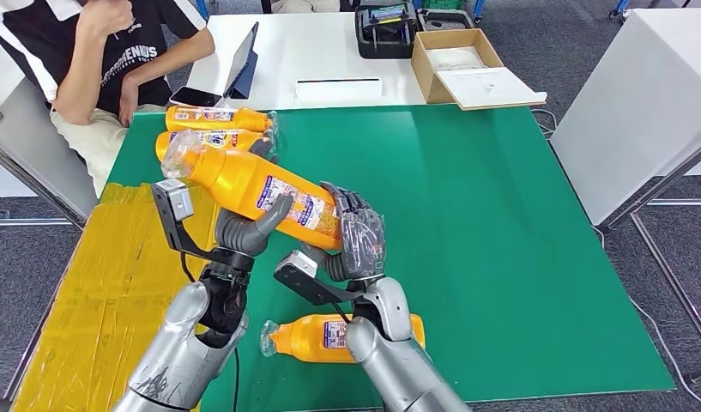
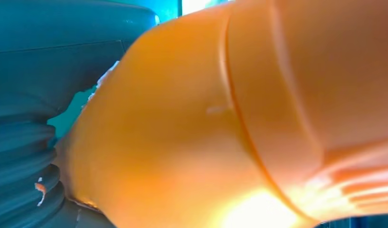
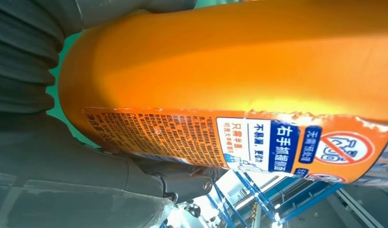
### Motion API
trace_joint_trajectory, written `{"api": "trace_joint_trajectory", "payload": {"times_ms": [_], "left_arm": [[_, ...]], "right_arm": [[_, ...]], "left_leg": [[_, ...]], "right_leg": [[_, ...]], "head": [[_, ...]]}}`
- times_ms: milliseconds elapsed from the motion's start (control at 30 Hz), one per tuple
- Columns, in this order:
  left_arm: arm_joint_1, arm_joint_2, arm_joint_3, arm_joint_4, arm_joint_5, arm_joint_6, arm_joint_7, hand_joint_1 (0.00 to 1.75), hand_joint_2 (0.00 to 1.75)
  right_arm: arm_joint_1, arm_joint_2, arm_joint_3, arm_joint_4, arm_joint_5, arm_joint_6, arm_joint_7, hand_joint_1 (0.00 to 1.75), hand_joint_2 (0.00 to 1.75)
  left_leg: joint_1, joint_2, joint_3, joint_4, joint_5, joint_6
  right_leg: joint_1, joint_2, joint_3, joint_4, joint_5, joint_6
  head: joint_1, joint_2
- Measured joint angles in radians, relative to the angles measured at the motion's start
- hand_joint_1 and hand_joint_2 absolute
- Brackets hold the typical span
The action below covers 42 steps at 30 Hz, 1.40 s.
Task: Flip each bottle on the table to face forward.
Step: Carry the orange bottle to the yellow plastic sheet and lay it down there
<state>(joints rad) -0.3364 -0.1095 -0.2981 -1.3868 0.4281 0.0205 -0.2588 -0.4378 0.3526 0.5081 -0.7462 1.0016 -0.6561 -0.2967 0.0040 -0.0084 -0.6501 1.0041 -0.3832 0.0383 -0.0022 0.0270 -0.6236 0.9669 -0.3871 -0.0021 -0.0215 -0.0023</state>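
An orange bottle (image 1: 259,190) with a clear cap is held tilted above the green table (image 1: 467,215), its back label facing up. My left hand (image 1: 248,232) grips its middle from below, and my right hand (image 1: 357,236) grips its base end. The same bottle (image 2: 239,118) sits close against the left wrist camera, and its label (image 3: 239,142) shows in the right wrist view. Another orange bottle (image 1: 308,336) lies on its side near the table's front edge, partly behind my right forearm. Two more orange bottles (image 1: 216,118) (image 1: 211,139) lie side by side at the table's far left.
A person (image 1: 106,60) sits at the far left corner, by a white table (image 1: 329,51) with a tablet (image 1: 242,64), a phone (image 1: 190,96), a black device (image 1: 385,30) and an open cardboard box (image 1: 467,69). Yellow tape (image 1: 115,283) covers the surface left of the green table.
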Motion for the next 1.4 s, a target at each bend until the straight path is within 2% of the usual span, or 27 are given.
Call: {"api": "trace_joint_trajectory", "payload": {"times_ms": [133,167,267,300,767,1067,1200,1400], "left_arm": [[0.002,0.0,0.005,-0.013,0.009,0.0,0.003,0.0,1.75],[0.002,0.0,0.006,-0.014,0.011,-0.001,0.004,0.09,1.75],[0.001,0.0,0.008,-0.016,0.02,-0.005,0.006,1.39,1.75],[0.001,0.0,0.008,-0.016,0.023,-0.009,0.006,1.74,1.75],[-0.001,0.0,0.005,-0.016,0.041,-0.029,-0.004,1.75,1.75],[0.037,-0.005,0.007,-0.036,0.011,-0.034,-0.022,1.75,1.75],[0.066,-0.004,0.012,-0.054,0.0,-0.033,-0.031,1.75,1.75],[0.078,0.001,0.051,-0.087,-0.024,-0.023,-0.049,1.75,1.75]], "right_arm": [[-0.003,0.002,0.006,0.005,-0.007,0.0,0.003,1.75,1.75],[-0.004,0.003,0.007,0.006,-0.008,0.0,0.004,1.75,1.75],[-0.008,0.003,0.013,0.01,-0.009,0.0,0.011,1.75,1.75],[-0.009,0.003,0.014,0.011,-0.009,0.0,0.014,1.75,1.75],[-0.019,0.004,0.013,0.024,-0.003,0.0,0.016,1.75,1.75],[0.012,0.004,-0.012,0.018,-0.014,0.0,-0.035,1.73,1.75],[0.027,0.003,-0.006,0.015,-0.097,0.0,-0.053,0.03,1.75],[0.042,-0.003,0.016,0.013,-0.201,0.007,-0.076,0.0,1.75]], "left_leg": [[0.0,0.0,0.0,0.0,0.0,0.0],[0.0,0.0,0.0,0.0,0.0,0.0],[0.0,0.0,0.0,0.0,0.0,0.0],[0.0,0.0,0.0,0.0,0.0,0.0],[0.0,0.0,0.0,0.0,0.0,0.0],[0.0,0.001,0.0,0.0,0.0,0.0],[0.0,0.001,-0.001,0.0,0.0,0.0],[0.0,0.0,-0.001,0.0,0.0,0.0]], "right_leg": [[0.0,0.0,0.0,0.0,0.0,0.0],[0.0,0.0,0.0,0.0,0.0,0.0],[0.0,0.0,0.0,0.0,0.0,0.0],[0.0,0.0,0.0,0.0,0.0,0.0],[0.0,0.001,-0.001,0.0,0.0,0.0],[0.0,0.001,-0.001,0.0,0.0,0.0],[0.0,0.001,-0.001,0.0,0.0,0.0],[0.0,0.001,-0.001,0.0,0.0,0.0]], "head": [[0.0,0.0],[0.0,0.0],[0.0,0.0],[0.0,0.0],[0.0,0.0],[0.0,0.0],[0.0,0.0],[0.0,0.0]]}}
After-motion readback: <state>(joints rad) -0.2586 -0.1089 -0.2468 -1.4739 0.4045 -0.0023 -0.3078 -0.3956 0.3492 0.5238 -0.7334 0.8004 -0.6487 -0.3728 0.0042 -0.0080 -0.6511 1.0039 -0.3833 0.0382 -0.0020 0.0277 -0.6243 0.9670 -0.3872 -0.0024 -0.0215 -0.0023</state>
